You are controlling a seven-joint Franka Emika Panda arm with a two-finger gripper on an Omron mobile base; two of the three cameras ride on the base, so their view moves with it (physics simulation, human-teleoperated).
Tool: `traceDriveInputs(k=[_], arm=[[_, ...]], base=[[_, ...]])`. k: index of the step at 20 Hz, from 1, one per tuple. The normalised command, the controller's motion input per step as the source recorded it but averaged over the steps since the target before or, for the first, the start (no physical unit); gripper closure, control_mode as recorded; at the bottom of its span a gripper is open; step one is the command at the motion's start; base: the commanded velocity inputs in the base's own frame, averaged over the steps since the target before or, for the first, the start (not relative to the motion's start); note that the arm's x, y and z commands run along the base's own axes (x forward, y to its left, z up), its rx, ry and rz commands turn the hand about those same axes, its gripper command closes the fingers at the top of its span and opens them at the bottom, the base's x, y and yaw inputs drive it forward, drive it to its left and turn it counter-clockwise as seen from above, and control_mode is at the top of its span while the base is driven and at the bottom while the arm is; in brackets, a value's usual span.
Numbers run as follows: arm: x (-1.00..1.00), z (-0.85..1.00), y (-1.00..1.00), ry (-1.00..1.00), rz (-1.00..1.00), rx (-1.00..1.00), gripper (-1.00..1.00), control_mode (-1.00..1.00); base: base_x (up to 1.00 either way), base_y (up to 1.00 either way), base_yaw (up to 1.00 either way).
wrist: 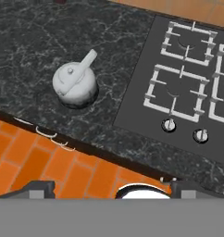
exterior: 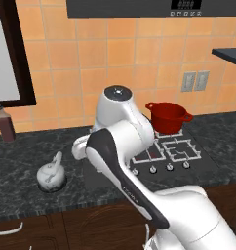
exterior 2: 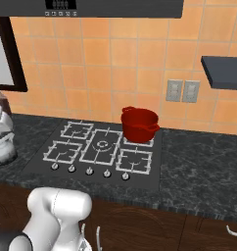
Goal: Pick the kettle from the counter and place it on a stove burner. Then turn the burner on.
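Observation:
The silver-grey kettle (exterior: 51,175) (wrist: 75,83) stands upright on the dark marbled counter (exterior: 22,161), left of the black cooktop (wrist: 137,106); it also shows at the left edge of the right base view (exterior 2: 3,149). My gripper (wrist: 113,187) hovers high above the counter's front edge, on the near side of the kettle and apart from it. It is open, with its dark fingertips (wrist: 40,187) spread wide and nothing between them. The front-left stove burner (exterior 2: 64,151) (wrist: 176,92) is bare. In the left base view my arm hides that burner.
A red pot (exterior: 167,117) (exterior 2: 139,125) sits on the back-right burner. Silver knobs (exterior 2: 89,170) (wrist: 168,125) line the cooktop's front. A dark bottle (exterior: 5,124) stands at the far left by the wall. A dark shelf (exterior 2: 223,71) juts out at the right.

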Motion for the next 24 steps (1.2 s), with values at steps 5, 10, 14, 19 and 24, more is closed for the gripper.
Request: traceDriveInputs(k=[5, 10, 14, 19, 24], arm=[[0.51, -0.27, 1.00, 0.11, -0.03, 0.06, -1.00, -1.00], [1.00, -0.59, 0.46, 0.14, -0.09, 0.02, -1.00, -1.00], [0.86, -0.54, 0.03, 0.13, -0.06, 0.00, -1.00, -1.00], [0.62, -0.53, 0.13, 0.03, -0.02, 0.07, -1.00, -1.00], [0.29, -0.48, 0.66, -0.01, 0.00, 0.07, -1.00, -1.00]], base=[[0.00, 0.00, 0.00], [0.00, 0.00, 0.00], [0.00, 0.00, 0.00], [0.00, 0.00, 0.00], [0.00, 0.00, 0.00]])
